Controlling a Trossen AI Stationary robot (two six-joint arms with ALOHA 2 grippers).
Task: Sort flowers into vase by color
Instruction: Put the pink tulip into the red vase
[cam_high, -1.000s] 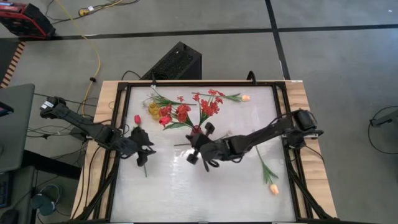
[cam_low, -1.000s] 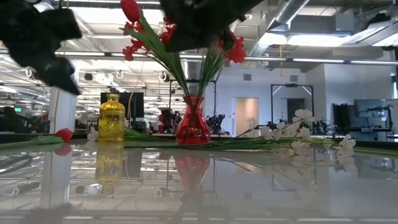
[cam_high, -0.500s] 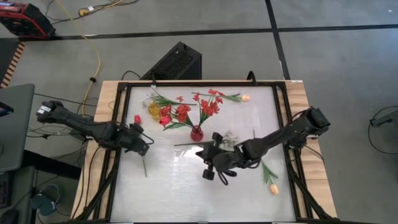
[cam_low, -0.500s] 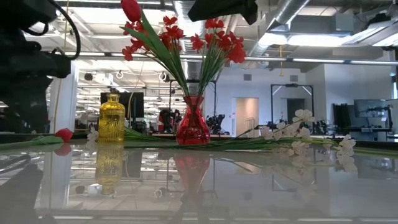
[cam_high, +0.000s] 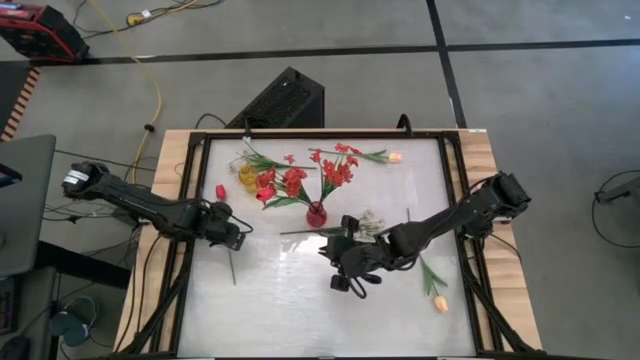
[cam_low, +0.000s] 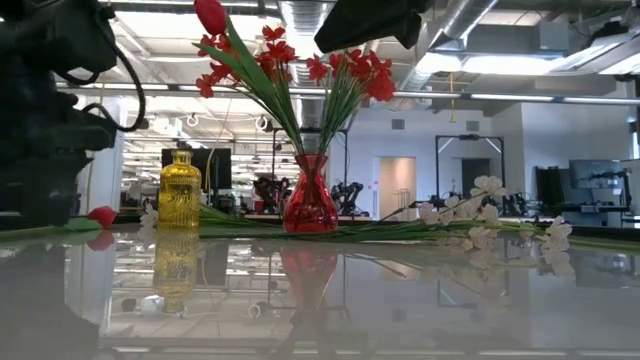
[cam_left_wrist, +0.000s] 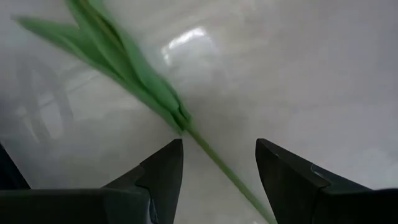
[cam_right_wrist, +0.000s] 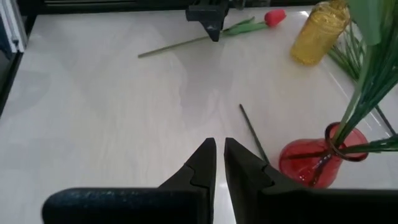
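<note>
My left gripper (cam_left_wrist: 219, 148) is open, low over the table's left side, with a finger on each side of the red tulip's green stem (cam_left_wrist: 214, 160), not touching it. The tulip (cam_high: 221, 191) lies flat, its head toward the far edge. My right gripper (cam_right_wrist: 219, 152) is part open, holding nothing, and hangs above mid-table (cam_high: 345, 268), nearer than the red vase (cam_high: 316, 213), which stands upright holding red clusters (cam_low: 350, 70) by their stems. White sprays (cam_high: 370, 225) lie right of that vase. One peach tulip (cam_high: 440, 303) lies near the right edge, another bud (cam_high: 395, 157) at the far side.
A yellow vase (cam_high: 247, 176) stands upright far left, with loose white flowers and green leaves (cam_high: 280, 185) lying beside it. A thin dark stem (cam_right_wrist: 252, 134) lies just in front of the red vase. A black frame (cam_high: 190, 200) runs round the table. The near half is mostly bare white surface.
My right gripper has drawn away from the red vase toward the near edge and a little right, then held still. My left gripper has come down toward the red tulip's stem. The flowers have stayed where they were.
</note>
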